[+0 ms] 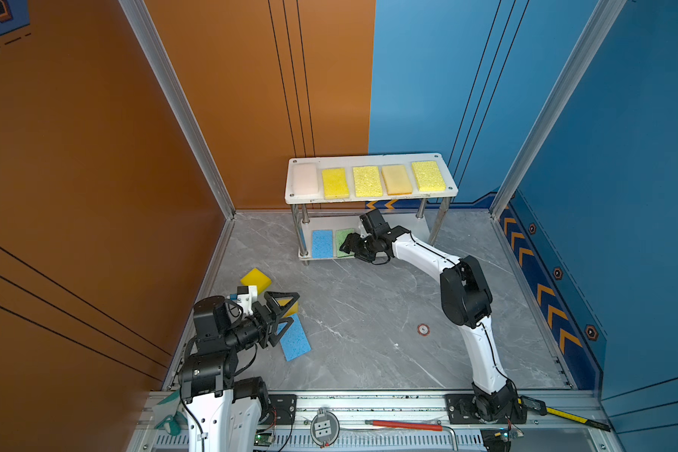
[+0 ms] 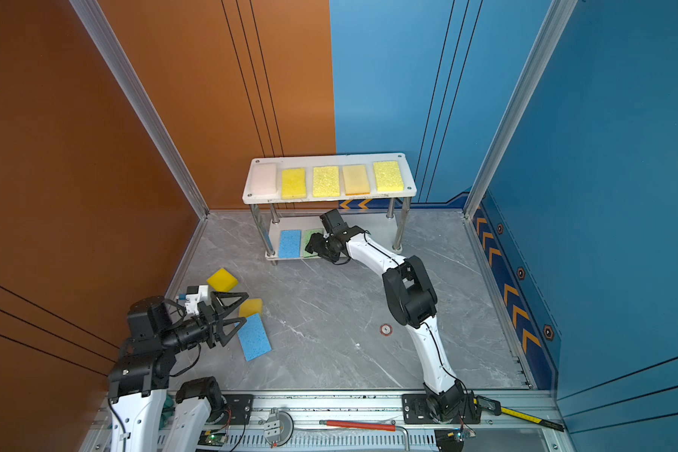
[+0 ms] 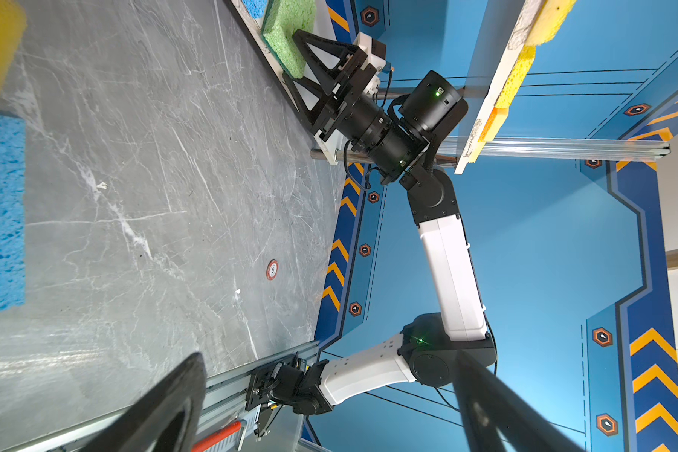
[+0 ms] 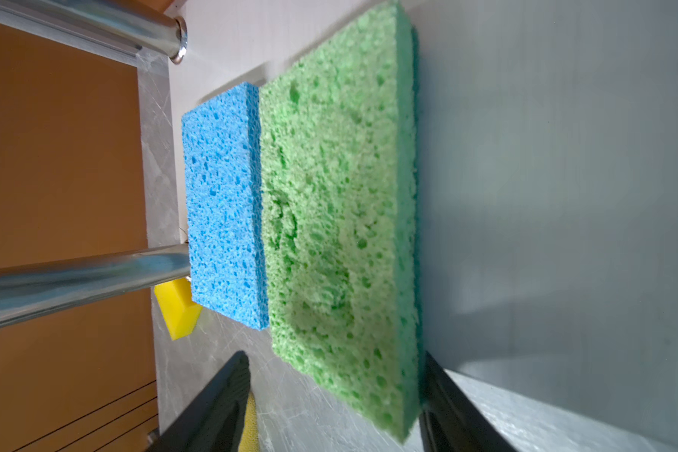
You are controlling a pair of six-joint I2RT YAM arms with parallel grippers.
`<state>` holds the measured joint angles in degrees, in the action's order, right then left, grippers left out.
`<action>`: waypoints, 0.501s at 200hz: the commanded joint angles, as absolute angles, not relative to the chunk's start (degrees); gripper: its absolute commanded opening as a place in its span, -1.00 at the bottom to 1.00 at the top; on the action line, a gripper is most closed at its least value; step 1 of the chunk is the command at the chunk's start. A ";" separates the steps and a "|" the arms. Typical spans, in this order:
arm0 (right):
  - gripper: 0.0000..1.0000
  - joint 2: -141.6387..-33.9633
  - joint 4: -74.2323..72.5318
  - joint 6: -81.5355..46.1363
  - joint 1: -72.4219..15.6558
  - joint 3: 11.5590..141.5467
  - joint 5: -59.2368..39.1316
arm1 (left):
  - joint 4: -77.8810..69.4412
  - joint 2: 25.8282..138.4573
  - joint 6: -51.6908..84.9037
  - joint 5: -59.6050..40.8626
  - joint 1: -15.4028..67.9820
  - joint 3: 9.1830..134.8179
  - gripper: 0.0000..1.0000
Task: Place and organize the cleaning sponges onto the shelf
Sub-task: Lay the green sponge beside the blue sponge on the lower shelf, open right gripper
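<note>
The left arm (image 1: 216, 418) and right arm (image 1: 482, 348) are wearing glossy white shells between black joint housings, with thin black cables (image 1: 491, 352) trailing along them. Black, open-lattice triangular fingers (image 4: 208, 415) are jutting from each wrist beside a white camera mount (image 1: 247, 297), while small green lights (image 3: 437, 93) are glowing on the right arm's black joints.

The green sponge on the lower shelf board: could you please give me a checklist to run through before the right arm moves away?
1. Open right gripper around green sponge: ok; one finger stands visibly apart.
2. Whole green sponge on lower board: cannot tell; near end may overhang.
3. Neatly beside shelved blue sponge: ok.
4. Tidy five-sponge row on top board: ok.
5. Empty, open left gripper: ok.
6. Everything shelved: not ok; yellow sponge, second yellow sponge and loose blue sponge lie on table.
</note>
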<state>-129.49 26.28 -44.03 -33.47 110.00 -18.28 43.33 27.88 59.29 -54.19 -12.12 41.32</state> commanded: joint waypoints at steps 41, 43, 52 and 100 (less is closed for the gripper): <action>0.37 -131.60 36.65 -36.50 -34.94 113.84 -10.24 | 43.95 28.65 56.95 -56.43 -13.19 40.80 0.96; 0.37 -131.51 36.65 -36.48 -34.90 113.80 -10.25 | 43.95 28.65 56.89 -56.43 -13.23 40.79 0.96; 0.38 -131.39 36.65 -36.26 -35.06 113.82 -10.03 | 43.94 28.65 56.80 -56.49 -13.19 40.78 0.96; 0.39 -129.14 36.56 -34.63 -35.56 114.08 -9.34 | 43.95 28.28 56.98 -56.69 -13.38 40.71 0.96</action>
